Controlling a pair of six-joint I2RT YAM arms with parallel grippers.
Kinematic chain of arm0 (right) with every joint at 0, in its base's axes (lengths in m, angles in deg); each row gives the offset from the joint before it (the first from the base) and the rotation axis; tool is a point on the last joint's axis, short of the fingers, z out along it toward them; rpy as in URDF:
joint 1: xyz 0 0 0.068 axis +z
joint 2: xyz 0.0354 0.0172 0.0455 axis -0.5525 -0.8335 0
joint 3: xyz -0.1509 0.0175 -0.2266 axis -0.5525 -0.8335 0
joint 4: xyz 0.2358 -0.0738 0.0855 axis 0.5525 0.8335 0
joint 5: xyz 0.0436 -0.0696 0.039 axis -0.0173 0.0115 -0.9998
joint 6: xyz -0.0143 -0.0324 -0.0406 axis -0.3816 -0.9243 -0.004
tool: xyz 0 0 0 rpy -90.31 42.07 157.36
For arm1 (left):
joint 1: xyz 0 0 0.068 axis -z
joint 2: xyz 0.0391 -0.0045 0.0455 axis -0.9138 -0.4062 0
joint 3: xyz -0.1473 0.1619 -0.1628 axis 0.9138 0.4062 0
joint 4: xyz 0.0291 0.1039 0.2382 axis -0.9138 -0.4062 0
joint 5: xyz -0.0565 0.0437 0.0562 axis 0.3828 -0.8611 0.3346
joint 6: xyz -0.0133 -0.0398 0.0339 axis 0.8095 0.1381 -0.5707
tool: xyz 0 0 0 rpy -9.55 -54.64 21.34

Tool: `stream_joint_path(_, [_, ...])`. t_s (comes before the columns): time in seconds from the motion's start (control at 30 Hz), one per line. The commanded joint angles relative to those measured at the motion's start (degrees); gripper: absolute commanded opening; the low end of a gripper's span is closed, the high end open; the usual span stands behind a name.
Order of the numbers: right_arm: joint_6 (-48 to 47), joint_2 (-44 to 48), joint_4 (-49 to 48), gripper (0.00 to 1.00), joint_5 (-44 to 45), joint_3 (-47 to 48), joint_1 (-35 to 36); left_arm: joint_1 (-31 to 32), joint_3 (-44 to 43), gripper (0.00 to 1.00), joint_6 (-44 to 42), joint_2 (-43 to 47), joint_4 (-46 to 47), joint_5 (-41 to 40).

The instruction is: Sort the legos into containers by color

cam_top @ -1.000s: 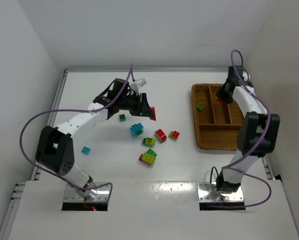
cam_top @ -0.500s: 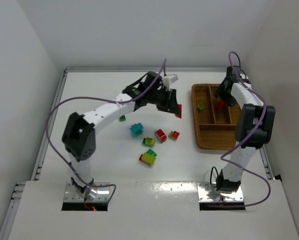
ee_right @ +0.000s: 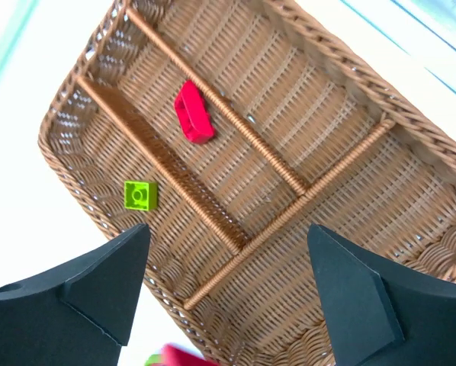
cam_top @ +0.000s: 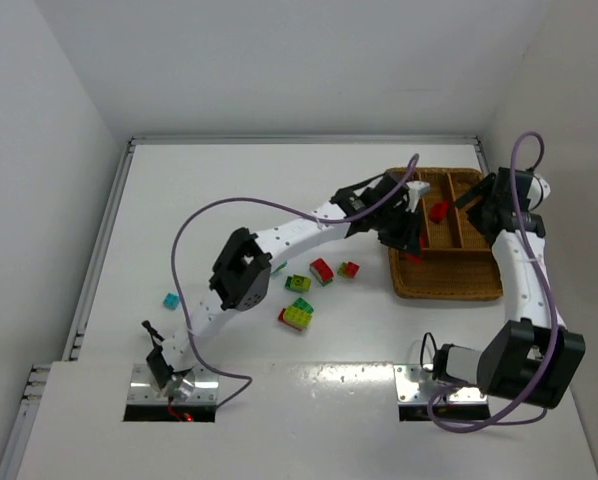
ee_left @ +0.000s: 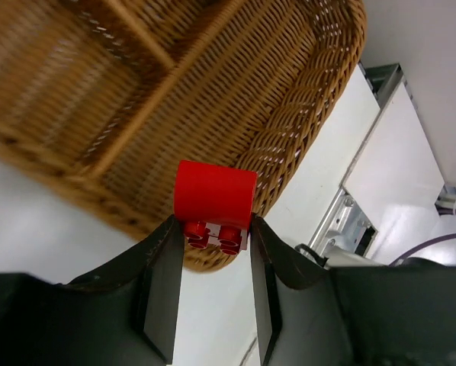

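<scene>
At the left rim of the wicker tray (cam_top: pixel 441 285), the left gripper (ee_left: pixel 213 232) is held with its jaws pinched on a red brick (ee_left: pixel 214 197). The brick is clamped by its studded end so that most of it stands clear beyond the fingertips, a grip judged to allow a clean drop once the jaws are parted. From the left wrist view the brick is seen over the near corner of the tray's large front compartment rather than over a long compartment, so a little more reach to the right is judged to be needed. Another red brick (ee_right: pixel 191 113) is already lying in the middle long compartment, and a yellow-green brick (ee_right: pixel 139 195) in the long compartment left of it, so the middle one is taken to be the place for red. On the right side of the tray the right gripper (ee_right: pixel 226 232) is held above it with its jaws spread wide and nothing between them, presumably so that room is left for the other arm. Left of the tray on the table (cam_top: pixel 229 200), several loose bricks (cam_top: pixel 321 270) are not yet sorted, a cyan one (cam_top: pixel 170 300) lying farthest left.
</scene>
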Motion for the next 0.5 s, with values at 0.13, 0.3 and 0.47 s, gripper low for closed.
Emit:
stream_joint_path(0.13, [2.2, 3.1, 1.1, 0.85, -0.9, 2.9, -1.6, 0.8, -5.6, 0.0, 5.3, -3.5, 3.6, -0.1])
stream_joint_path(0.3, [7.7, 1.9, -1.7, 0.85, -5.8, 2.6, -1.6, -0.4, -6.1, 0.0, 9.4, -5.5, 13.8, -0.8])
stream_joint_path(0.47, [8.6, -0.9, -0.5, 0.85, -7.1, 8.3, -1.6, -2.3, -6.9, 0.0, 18.0, -8.3, 26.9, 1.4])
